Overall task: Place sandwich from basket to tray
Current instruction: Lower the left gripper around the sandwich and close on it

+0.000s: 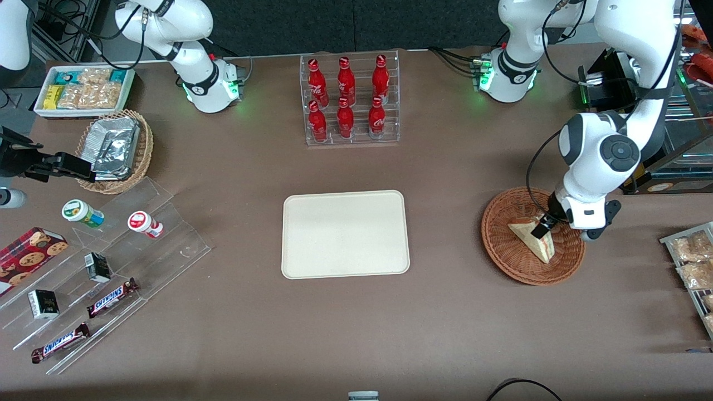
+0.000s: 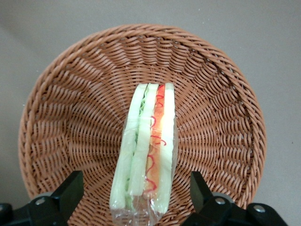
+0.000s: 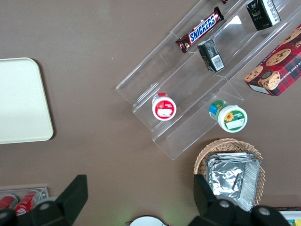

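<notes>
One sandwich (image 2: 148,150) lies wrapped in the basket (image 1: 501,245); the gripper (image 2: 136,193) hangs just above it, fingers spread wide either side, holding nothing; grasping comes next, calling for descent, closure, then carrying to the tray (image 1: 345,234).

The gripper (image 1: 543,227) hides part of the sandwich (image 1: 536,240) in the front view.
</notes>
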`<state>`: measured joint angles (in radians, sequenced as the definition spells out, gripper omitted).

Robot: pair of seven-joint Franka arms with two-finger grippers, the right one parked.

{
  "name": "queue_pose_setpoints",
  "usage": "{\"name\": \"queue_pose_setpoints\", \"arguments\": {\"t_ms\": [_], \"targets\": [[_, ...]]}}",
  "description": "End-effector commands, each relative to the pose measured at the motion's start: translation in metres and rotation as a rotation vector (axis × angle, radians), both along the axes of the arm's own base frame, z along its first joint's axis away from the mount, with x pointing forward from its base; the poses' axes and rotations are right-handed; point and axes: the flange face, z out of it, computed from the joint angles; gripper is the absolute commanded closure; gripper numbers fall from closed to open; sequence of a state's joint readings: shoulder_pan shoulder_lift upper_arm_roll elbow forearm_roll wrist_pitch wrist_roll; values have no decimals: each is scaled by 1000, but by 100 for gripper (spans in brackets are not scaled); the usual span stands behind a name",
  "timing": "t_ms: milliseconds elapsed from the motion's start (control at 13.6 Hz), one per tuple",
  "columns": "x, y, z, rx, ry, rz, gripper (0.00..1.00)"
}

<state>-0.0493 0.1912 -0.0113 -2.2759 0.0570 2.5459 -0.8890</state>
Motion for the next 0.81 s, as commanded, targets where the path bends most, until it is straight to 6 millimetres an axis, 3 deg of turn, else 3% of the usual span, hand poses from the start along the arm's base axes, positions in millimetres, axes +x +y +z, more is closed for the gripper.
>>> {"name": "queue_pose_setpoints", "arguments": {"t_ms": [0, 295, 516, 590, 738], "targets": [[-3, -4, -16, -5, -7, 11, 0], [-10, -5, -39, -8, -9, 6, 0], [-9, -6, -40, -10, -12, 7, 2], [-9, -10, -39, -13, -10, 18, 17], [-7, -13, -36, -17, -14, 45, 68]]}}
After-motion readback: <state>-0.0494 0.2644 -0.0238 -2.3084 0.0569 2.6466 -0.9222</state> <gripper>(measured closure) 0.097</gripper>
